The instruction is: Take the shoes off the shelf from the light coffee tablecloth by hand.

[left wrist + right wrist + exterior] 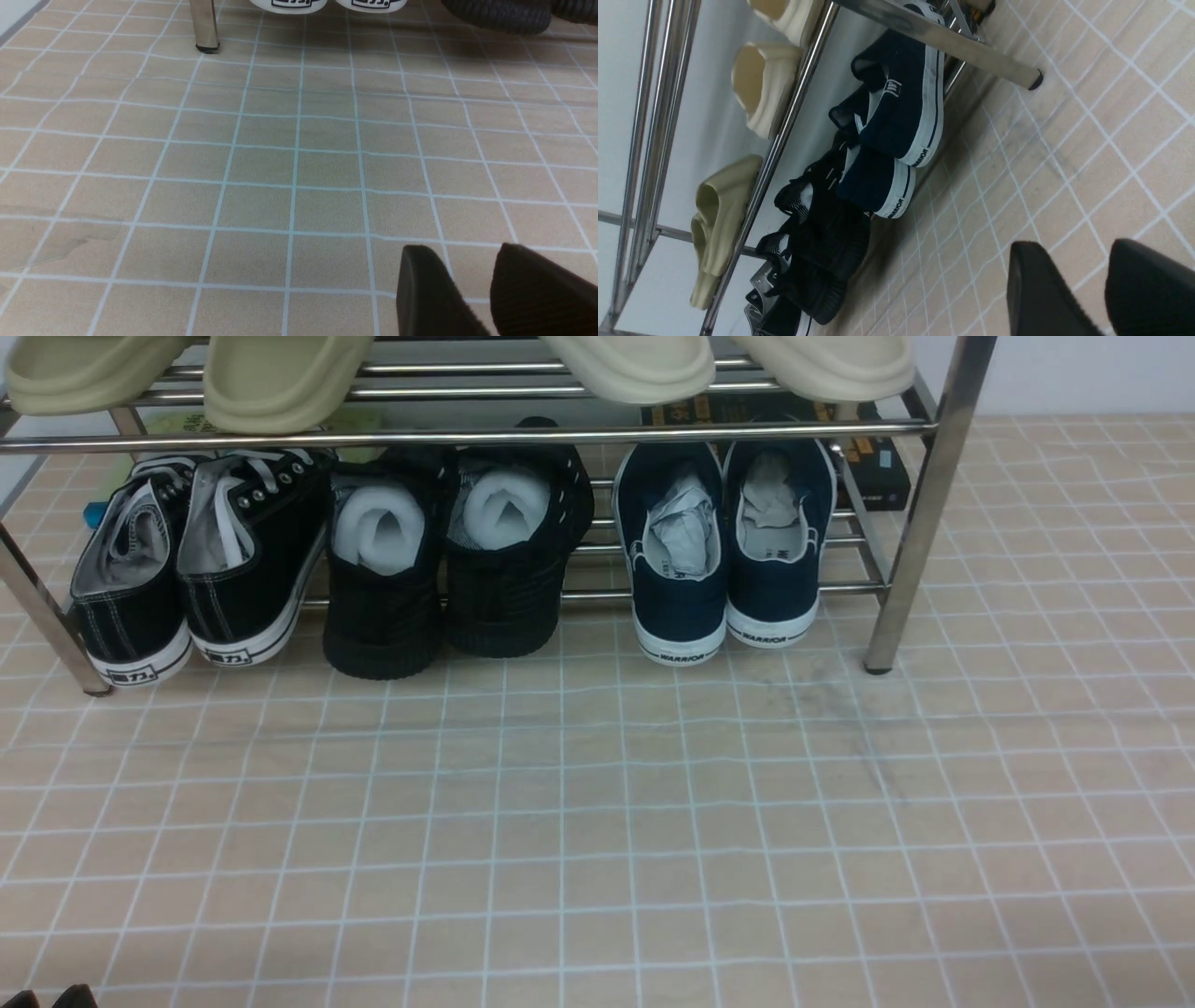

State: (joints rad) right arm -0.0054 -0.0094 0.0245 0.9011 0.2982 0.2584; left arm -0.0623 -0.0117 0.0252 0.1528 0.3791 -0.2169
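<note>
The pair of navy slip-on shoes [724,546] with white "WARRIOR" soles and crumpled paper inside sits on the bottom tier of the chrome shelf [920,513], at its right end, heels toward me. The shoes also show in the right wrist view [896,126]. The shelf stands on the light coffee tablecloth [597,821]. My left gripper [467,266] is open and empty above bare cloth, far in front of the shelf; its tips peek in at the front view's bottom left [51,999]. My right gripper [1069,261] is open and empty over the cloth, well short of the shoes.
Black lace-up sneakers [196,560] and all-black shoes with white foam inserts [448,560] share the bottom tier to the left. Cream slippers [280,378] lie on the upper tier. A dark box [878,467] sits behind the shelf. A shelf leg [205,25] stands ahead of the left gripper.
</note>
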